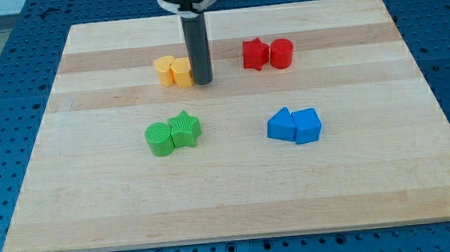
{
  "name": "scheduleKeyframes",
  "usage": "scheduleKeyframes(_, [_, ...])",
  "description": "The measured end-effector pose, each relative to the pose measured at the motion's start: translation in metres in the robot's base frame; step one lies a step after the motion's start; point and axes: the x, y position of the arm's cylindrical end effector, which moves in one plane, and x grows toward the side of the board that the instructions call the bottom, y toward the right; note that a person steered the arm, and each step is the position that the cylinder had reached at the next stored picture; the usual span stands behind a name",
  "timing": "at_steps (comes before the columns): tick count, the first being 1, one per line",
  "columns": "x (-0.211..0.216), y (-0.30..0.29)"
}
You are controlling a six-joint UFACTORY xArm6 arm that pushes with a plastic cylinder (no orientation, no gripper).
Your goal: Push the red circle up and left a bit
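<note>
— Two red blocks sit at about one o'clock on the board (45, 196): which one do you want?

— I want the red circle (282, 53), the right-hand one, touching the red star (255, 54) on its left. My tip (202, 83) is well apart from it, at roughly eleven o'clock, just beside the yellow blocks (174, 70) on their right. It is a bare rod — nothing to open, nothing held.

— So how do you push it up and left?

— I judge I should come round to the circle's five o'clock side, passing below the star, then drive toward eleven o'clock through its centre. Off-centre contact would likely spin it aside.

— And the star?

— It stands in the way, so it may get shoved too; a short, slow push keeps that small.
</note>
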Motion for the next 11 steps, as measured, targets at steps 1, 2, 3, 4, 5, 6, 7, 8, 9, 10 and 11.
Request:
scheduleKeyframes(1, [-0.008,-0.012])
scheduleKeyframes(2, [-0.011,-0.027])
scheduleKeyframes(3, [-0.012,-0.040])
scheduleKeyframes(4, [-0.010,-0.012])
scheduleKeyframes(5, [-0.003,0.039])
scheduleKeyframes(6, [0.024,0.080])
scheduleKeyframes(7, [0.034,0.120])
scheduleKeyframes(8, [0.020,0.139])
scheduleKeyframes(9, [-0.004,0.142])
scheduleKeyframes(10, [-0.017,0.141])
scheduleKeyframes(11, [-0.016,0.141])
